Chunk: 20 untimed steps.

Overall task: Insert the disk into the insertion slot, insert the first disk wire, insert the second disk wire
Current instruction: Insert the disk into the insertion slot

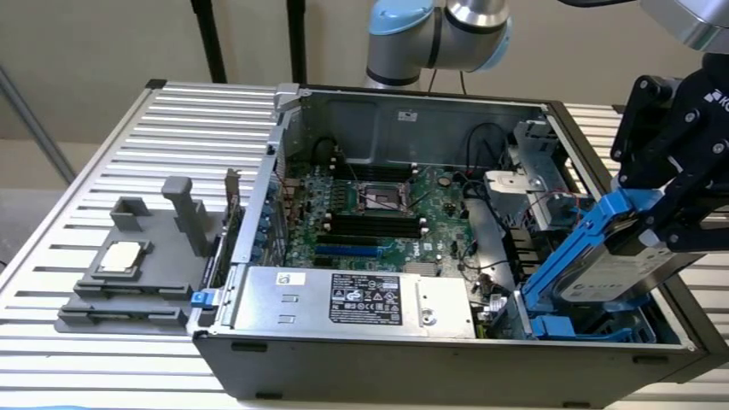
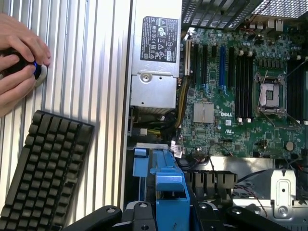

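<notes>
the black end effector (image 1: 672, 224) clasps the upper end of the disk (image 1: 621, 272), which is tilted, its blue carrier frame turned toward the case interior. below the end effector, the disk's lower end is down at the blue rails of the insertion slot (image 1: 569, 329), in a corner of the open computer case (image 1: 456, 359). further from the end effector lie the motherboard (image 1: 376, 201) and the silver box (image 1: 341, 301) with its black label. well away from it, beyond the case, a grey fixture (image 1: 137, 282) sits on the slatted surface (image 1: 194, 120).

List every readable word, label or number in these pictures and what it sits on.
"DELL": on the motherboard.
Black label on the silver box: too small to read.
White label on the disk: blurred.
Letters on the gripper: cut off, unreadable.
</notes>
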Each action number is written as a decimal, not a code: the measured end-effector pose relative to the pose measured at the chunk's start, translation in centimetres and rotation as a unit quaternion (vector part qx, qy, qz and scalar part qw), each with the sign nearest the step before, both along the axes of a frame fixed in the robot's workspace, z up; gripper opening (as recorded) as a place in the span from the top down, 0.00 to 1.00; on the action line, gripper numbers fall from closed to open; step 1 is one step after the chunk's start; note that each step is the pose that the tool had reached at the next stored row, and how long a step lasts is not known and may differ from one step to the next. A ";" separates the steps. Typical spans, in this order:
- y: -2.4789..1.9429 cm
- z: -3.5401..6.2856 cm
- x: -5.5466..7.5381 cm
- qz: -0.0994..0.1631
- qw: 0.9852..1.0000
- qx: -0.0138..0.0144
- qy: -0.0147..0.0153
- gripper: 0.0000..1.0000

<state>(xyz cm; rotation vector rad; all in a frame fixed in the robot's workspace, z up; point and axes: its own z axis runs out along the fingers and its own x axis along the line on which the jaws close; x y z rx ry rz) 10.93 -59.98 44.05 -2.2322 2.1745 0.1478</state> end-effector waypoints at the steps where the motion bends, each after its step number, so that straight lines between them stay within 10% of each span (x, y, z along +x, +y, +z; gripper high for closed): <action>1: 0.00 -0.01 0.0 0.000 1.000 0.000 0.000 0.67; 20: -0.11 -0.46 0.2 0.001 1.000 0.000 0.005 0.67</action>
